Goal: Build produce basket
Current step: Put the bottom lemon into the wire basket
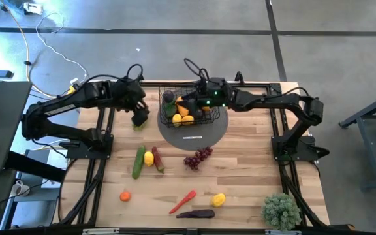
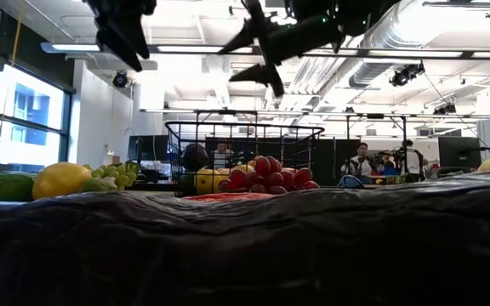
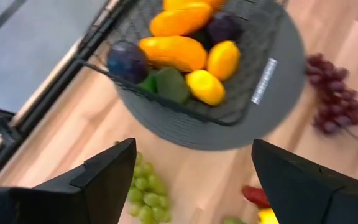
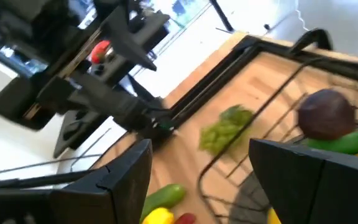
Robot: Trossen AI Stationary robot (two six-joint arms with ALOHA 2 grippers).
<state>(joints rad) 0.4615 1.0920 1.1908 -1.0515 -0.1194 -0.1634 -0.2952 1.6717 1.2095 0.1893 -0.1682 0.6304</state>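
Basket: black wire-mesh rectangular basket [image 1: 189,109] on the grey round mat [image 1: 204,132], partly filled.
Left out: purple grapes [image 1: 198,157], green cucumber [image 1: 138,162], green grapes [image 3: 143,190].
Left gripper [image 1: 140,117]: jaws spread, empty, above the green grapes.
Right gripper [image 1: 187,104]: jaws spread, over the basket.

A light wooden plank counter [image 1: 240,176] stands on grey concrete floor [image 1: 175,46]; bright windows [image 2: 24,115] and silver ceiling ducts [image 2: 415,34] beyond.
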